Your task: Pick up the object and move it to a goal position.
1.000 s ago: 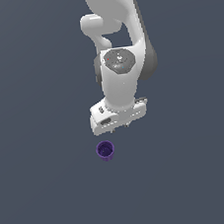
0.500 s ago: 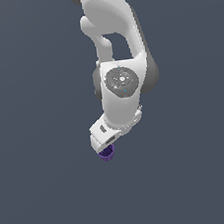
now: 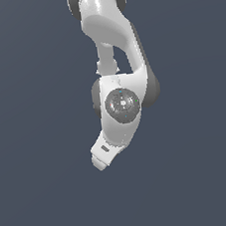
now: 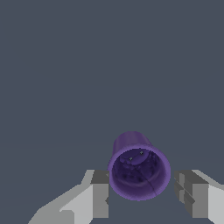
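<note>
Object [image 4: 139,171]: small dark purple cup-like cylinder, hollow, round rim facing the wrist camera. Inner wall mottled purple, with two tiny pale specks near its far side. No label, brand or writing can be read on it. Location: on the plain slate-grey ground [image 4: 65,65], between the two fingers of the gripper [image 4: 142,197]. Seen in the wrist view only; in the exterior view the arm's own body covers the spot and the cup does not show.

Gripper: white body with grey finger pads. Jaws spread wide, one finger [image 4: 99,194] just beside one side of the cup, the other finger close to the opposite side with a sliver of grey ground showing in the gap. Contact between the nearer finger and the cup wall cannot be told. Nothing is pinched.

Arm [image 3: 110,30]: white Franka Panda, dark grey joint bands, hanging from the top of the exterior view and bent down toward the ground. A round grey joint cap [image 3: 121,104] with fine concentric detail faces the camera; two tiny coloured dots sit on it, too small to read. The white hand [image 3: 104,153] slopes down toward the exterior view's left; a small dark slot marks its side. No lettering legible anywhere on the arm.

Ground: uniform slate grey, unmarked.
</note>
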{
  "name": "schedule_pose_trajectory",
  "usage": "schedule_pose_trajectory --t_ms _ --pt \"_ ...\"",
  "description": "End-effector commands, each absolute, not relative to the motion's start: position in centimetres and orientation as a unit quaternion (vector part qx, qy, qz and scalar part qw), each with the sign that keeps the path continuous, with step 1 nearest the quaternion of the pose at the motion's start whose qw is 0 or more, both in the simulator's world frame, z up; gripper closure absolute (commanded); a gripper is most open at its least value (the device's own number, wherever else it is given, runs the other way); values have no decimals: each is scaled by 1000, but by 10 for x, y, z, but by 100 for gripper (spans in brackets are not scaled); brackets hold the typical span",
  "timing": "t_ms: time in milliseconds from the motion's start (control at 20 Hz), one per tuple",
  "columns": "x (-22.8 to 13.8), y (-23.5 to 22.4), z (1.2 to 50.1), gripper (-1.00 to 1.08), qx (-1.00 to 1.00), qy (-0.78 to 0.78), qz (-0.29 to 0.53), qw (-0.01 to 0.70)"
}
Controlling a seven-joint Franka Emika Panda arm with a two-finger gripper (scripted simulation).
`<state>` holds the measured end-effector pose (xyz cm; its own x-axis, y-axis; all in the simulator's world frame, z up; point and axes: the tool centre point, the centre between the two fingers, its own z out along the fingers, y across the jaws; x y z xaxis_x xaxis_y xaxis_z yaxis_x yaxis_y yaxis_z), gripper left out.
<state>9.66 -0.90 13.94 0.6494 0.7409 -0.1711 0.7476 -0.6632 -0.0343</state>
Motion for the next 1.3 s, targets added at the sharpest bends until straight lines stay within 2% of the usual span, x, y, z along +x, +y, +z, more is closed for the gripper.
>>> schedule_pose_trajectory --t_ms 0,650,1250 --pt "101 -14 134 -20 894 438 -95 18" --pt "116 -41 108 -20 819 558 -137 2" --pt "118 -53 98 -20 789 596 -151 -7"
